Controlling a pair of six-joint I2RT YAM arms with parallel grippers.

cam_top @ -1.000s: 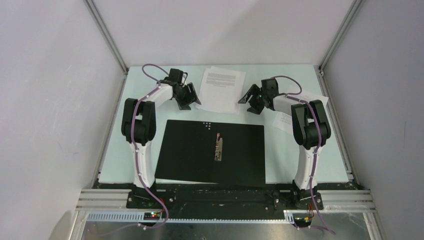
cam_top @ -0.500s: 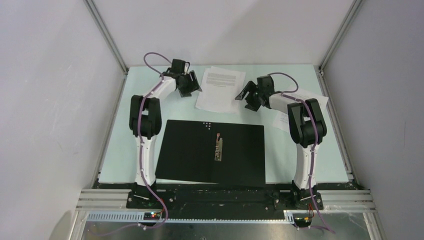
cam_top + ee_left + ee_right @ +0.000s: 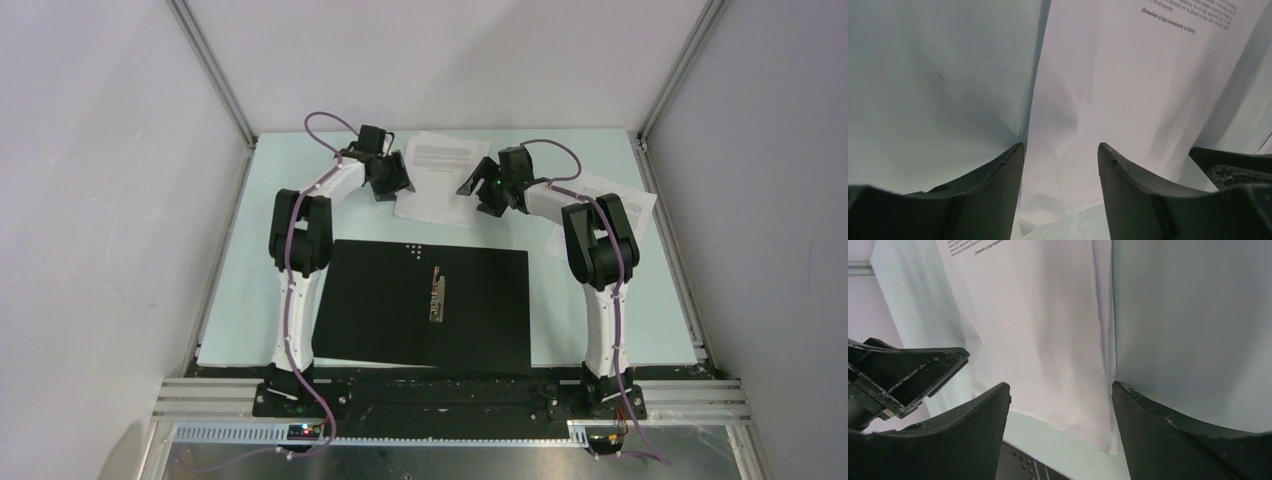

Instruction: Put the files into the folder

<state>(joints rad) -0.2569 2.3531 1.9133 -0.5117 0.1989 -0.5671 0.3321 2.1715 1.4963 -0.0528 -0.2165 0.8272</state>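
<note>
Both our claws are wide open and empty, left gripper (image 3: 1060,162) and right gripper (image 3: 1060,390) each over a side edge of the files (image 3: 440,178) at the far middle. We see the folder (image 3: 425,300) lying open nearer the bases, with 1 sheet (image 3: 640,203) off under the right arm (image 3: 598,240).

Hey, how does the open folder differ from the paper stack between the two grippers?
The folder is black with a metal clip at its middle; the paper stack is white with printed text. The folder lies near the arm bases; the paper stack lies toward the far edge. The folder covers more area. Both rest on the table.
</note>
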